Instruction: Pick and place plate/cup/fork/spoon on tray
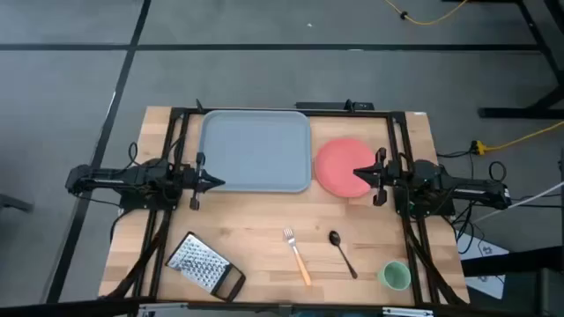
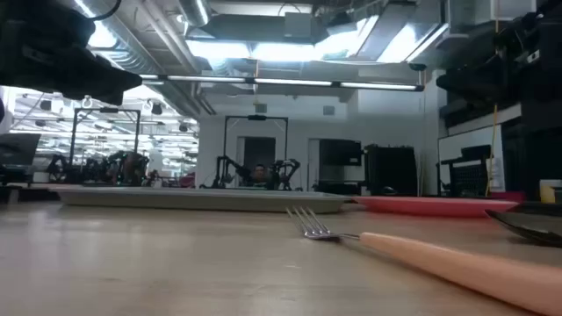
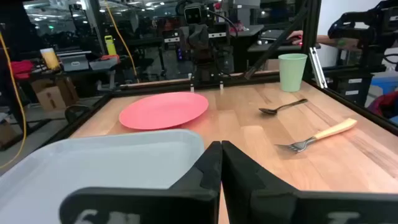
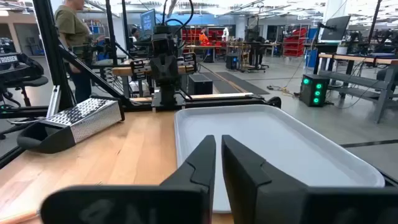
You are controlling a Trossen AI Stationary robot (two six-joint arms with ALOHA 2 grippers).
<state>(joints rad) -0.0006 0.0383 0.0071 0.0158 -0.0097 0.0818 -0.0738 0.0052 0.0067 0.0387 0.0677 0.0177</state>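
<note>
While nothing is held:
Plate (image 1: 341, 165): centre-right, beside tray (image 1: 256, 150); likely stiff, slick; take its rim.
Left gripper (image 1: 217, 183): closed, empty.
Right gripper (image 1: 357, 173): near-closed, empty, over plate.

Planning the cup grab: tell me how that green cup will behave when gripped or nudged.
The cup stands upright near the table's corner, taller than wide, so a high nudge may tip it. It is round, so on its side it would probably roll. It looks like light plastic, probably smooth; grip firmly.

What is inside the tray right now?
Nothing shows inside the tray: its grey-blue floor is bare in the high view. The left gripper covers a bit of its edge. The plate lies beside it on the table.
</note>
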